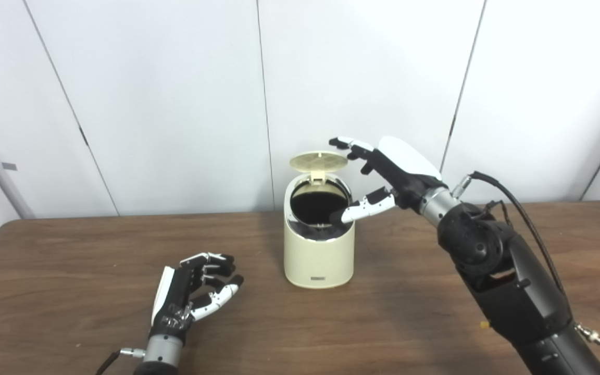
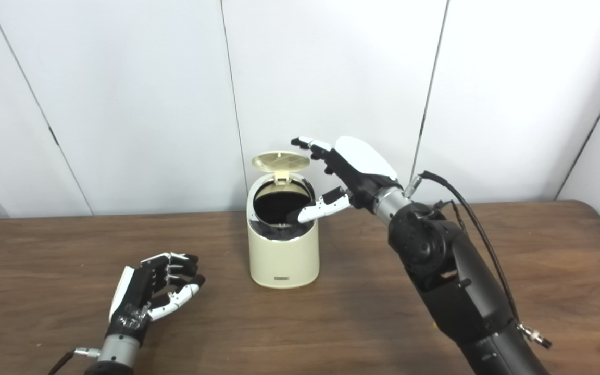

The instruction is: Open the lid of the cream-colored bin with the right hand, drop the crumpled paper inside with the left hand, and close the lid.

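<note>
The cream-colored bin [image 1: 319, 255] stands mid-table with its round lid [image 1: 319, 161] tipped up at the back, so the dark inside shows. My right hand [image 1: 391, 169] is open just right of the bin. Its fingers reach toward the lid's right edge and its thumb lies across the rim of the opening. My left hand [image 1: 190, 297] rests low over the table at the front left, palm turned right, fingers half curled and apart, with nothing in it. No crumpled paper shows in either view.
The brown wooden table [image 1: 71, 260] runs across the whole view, with white wall panels right behind the bin. A black cable [image 1: 519, 208] loops off my right forearm.
</note>
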`<state>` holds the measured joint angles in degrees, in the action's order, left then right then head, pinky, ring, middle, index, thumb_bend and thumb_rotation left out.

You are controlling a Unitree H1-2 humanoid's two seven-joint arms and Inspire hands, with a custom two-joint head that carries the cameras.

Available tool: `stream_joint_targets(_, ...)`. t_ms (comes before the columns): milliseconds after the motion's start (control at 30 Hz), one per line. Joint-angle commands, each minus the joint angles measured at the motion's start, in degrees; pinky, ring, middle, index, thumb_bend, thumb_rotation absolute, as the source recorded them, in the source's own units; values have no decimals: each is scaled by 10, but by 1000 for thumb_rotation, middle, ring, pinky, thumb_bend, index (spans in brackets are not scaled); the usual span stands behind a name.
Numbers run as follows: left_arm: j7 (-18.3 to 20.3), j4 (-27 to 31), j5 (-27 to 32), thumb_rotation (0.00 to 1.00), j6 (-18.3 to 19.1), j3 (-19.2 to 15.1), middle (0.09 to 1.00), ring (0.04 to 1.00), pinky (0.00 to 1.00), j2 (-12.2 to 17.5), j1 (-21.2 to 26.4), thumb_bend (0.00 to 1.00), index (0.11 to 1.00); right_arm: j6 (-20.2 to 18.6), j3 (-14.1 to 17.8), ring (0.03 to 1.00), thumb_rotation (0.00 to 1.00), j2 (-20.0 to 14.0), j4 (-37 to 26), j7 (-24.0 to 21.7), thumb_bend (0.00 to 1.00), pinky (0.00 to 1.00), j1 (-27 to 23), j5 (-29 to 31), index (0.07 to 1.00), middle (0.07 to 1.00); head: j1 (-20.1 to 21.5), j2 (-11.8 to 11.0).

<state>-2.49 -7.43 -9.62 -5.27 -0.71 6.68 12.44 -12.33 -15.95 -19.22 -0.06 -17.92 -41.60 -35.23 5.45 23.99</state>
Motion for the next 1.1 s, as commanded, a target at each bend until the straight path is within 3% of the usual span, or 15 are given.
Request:
stream_joint_targets(0,-7,12,-4,56,-18,0,687,633,555,3,19,508,497,24,2,869,412,-11,-11,3,864,741,-36,-3,900,907,0,1)
stream_joint_targets(367,-11,10,-5,55,-17,-1,684,628,551,-1,14,508,497,33,-4,886,418,-13,-20,-14,869,740,-45,4,900,921,-3,7)
stream_joint_targets(600,-9,15,-6,56,-16,-2,686,630,555,-1,15,508,497,21,-13,840,444,-27,-74,-55,875,680,-36,-10,865,864,-5,12)
stream_joint_targets(800,-7,18,-1,54,-12,-4,683,630,554,-3,13,508,497,17,-10,829,410,-38,-111,-84,864,693,-19,-6,843,856,-5,20)
stream_joint_targets(1067,-8,25,-6,56,-8,-3,678,619,536,-5,12,508,497,47,-7,805,418,-55,-129,-96,869,677,1,9,814,837,-7,32)
